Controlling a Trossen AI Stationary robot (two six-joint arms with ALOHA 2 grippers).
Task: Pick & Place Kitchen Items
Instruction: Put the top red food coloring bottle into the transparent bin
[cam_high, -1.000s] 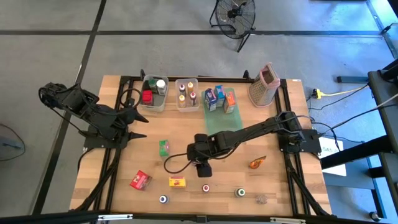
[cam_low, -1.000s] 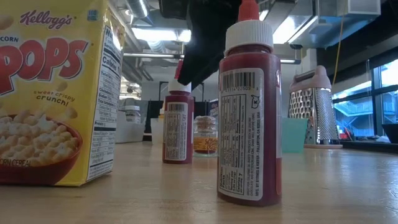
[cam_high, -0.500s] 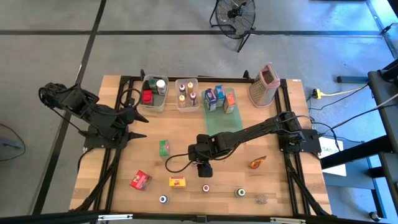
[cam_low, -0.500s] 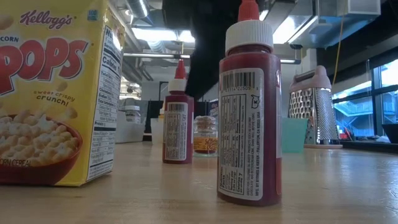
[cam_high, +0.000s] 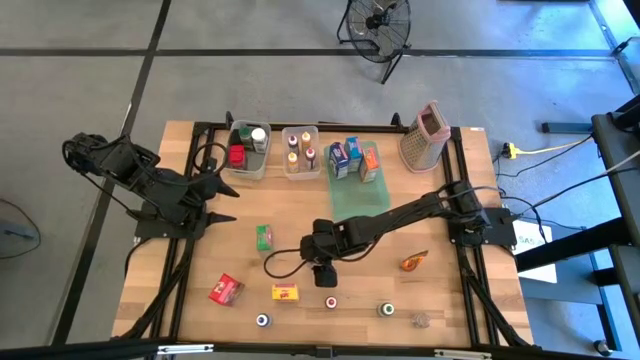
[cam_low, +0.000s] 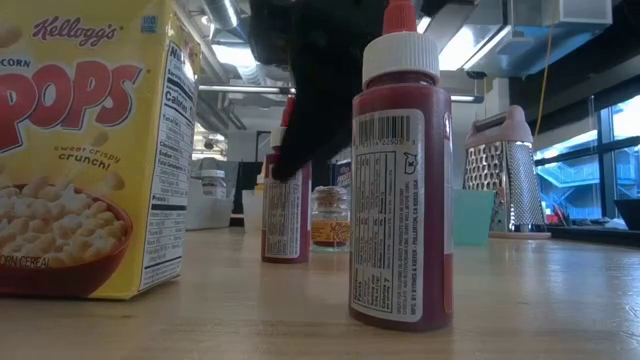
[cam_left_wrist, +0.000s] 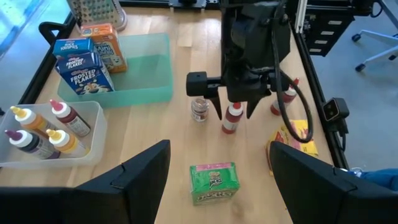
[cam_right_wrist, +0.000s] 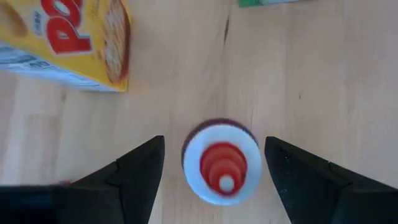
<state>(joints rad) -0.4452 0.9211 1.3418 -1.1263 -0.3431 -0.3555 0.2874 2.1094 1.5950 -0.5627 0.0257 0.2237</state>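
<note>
- The right end effector (cam_left_wrist: 235, 111) hung over a sauce bottle (cam_right_wrist: 221, 162) near the middle of the counter (cam_high: 440, 295), one finger on either side of it, not touching.
- A small jar (cam_left_wrist: 199, 111) stood just beside that bottle.
- A second sauce bottle (cam_high: 331, 302) stood nearer the front edge, with the cereal carton (cam_high: 286, 293) to its left.
- A snack box (cam_high: 264, 236) lay left of the right end effector.
- At the back edge, two bins (cam_high: 303, 170) sat side by side, bottles standing in one; the tray (cam_high: 360, 192) with cartons lay to their right, and the grater (cam_high: 423, 135) farther right.
- The left end effector (cam_high: 226, 203) waited at the counter's left side.
</note>
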